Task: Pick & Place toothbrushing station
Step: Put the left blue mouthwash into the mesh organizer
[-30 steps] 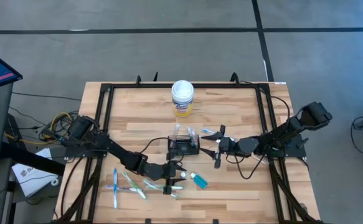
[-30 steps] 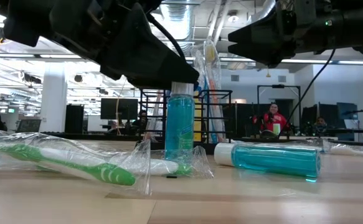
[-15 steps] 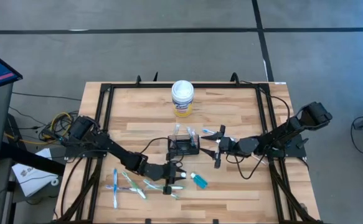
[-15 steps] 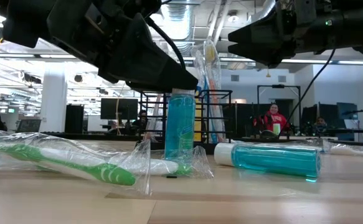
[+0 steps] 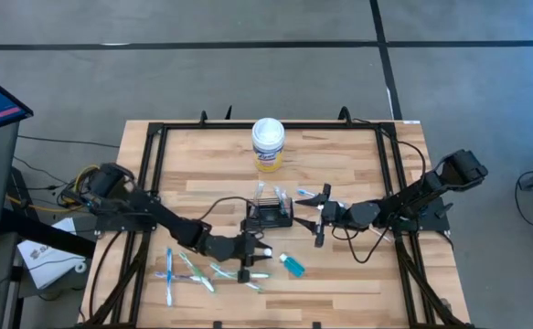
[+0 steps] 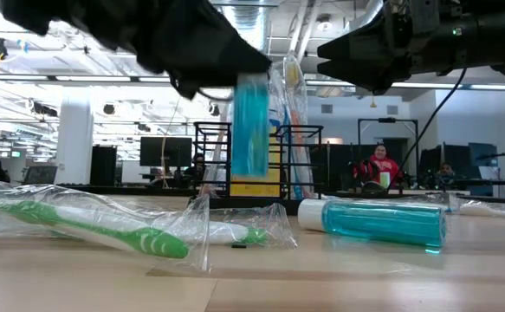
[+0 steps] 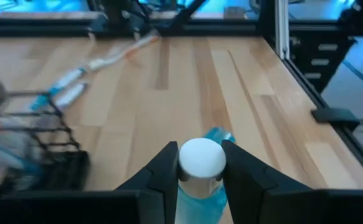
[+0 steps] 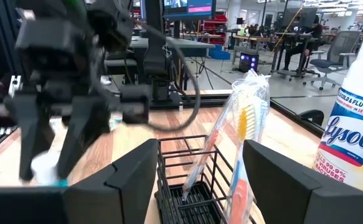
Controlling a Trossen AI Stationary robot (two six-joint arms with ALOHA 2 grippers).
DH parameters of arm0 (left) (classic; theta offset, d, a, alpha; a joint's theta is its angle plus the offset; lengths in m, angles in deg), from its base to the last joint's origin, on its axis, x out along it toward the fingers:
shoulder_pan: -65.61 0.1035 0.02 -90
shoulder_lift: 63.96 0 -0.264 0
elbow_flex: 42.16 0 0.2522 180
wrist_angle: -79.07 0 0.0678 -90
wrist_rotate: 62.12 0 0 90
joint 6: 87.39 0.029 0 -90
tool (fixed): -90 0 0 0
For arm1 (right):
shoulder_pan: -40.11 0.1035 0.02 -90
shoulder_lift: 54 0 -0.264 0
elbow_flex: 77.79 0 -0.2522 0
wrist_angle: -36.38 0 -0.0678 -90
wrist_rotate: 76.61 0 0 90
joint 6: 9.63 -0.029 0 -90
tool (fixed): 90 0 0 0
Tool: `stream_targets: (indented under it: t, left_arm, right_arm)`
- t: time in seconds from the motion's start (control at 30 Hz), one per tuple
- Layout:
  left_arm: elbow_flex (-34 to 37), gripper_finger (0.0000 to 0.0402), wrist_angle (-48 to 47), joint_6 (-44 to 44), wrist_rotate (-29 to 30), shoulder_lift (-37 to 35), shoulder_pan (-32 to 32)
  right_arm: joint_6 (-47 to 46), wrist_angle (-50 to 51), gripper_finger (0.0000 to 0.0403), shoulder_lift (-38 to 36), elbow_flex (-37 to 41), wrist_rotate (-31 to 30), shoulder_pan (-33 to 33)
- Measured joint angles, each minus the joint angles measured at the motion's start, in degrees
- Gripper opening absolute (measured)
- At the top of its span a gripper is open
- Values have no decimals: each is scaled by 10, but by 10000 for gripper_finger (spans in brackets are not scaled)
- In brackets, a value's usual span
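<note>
- Nearest the table's front edge, wrapped toothbrushes (image 5: 188, 272) lie scattered on the wood; in the low view a green-headed one (image 6: 105, 230) lies in crinkled clear wrap.
- A second blue bottle (image 5: 291, 265) lies on its side just right of them, white cap pointing left in the low view.
- The left claw (image 5: 251, 254) hangs above that clutter, its fingers (image 7: 165, 171) clamped on the neck of a small blue bottle with a white cap (image 7: 201, 163); the low view shows the bottle off the table, upright or nearly so.
- Just behind the left claw stands the toothbrushing station (image 5: 270, 216), a low black wire-mesh caddy near the table's middle, with wrapped toothbrushes (image 8: 237, 140) standing up in it.
- The right claw (image 5: 318, 217) waits just right of the station, level with it, fingers spread wide and holding nothing.
- A few more wrapped items (image 5: 310, 194) lie beside the station.
- Farthest back, a white-lidded yellow-labelled canister (image 5: 268, 144) stands near the rear edge, well apart from both claws.
</note>
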Motion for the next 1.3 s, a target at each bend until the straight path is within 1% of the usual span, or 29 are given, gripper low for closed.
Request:
stream_targets:
  t: [0.17,0.3,0.4,0.63,0.83,1.0,1.13,1.3]
  left_arm:
    - [0,87,-70,-29,17,-70,2]
    - [0,87,-92,-25,75,-109,2]
    - [0,87,-90,-16,104,-122,15]
    - [0,87,-90,-16,109,-128,58]
    - [0,87,-90,-18,110,-128,83]
    - [0,88,-90,-33,111,-128,93]
    - [0,89,-102,-35,124,-128,94]
    - [0,90,-126,-62,145,-127,94]
  right_arm:
    - [0,-1,228,0,0,0,0]
    - [0,-1,228,0,0,0,0]
    - [0,-1,228,0,0,0,0]
    - [0,-1,228,0,-1,0,0]
    - [0,0,228,0,-1,0,0]
    - [0,0,228,0,-1,0,0]
    - [0,0,228,0,-1,0,0]
    - [0,0,228,0,-1,0,0]
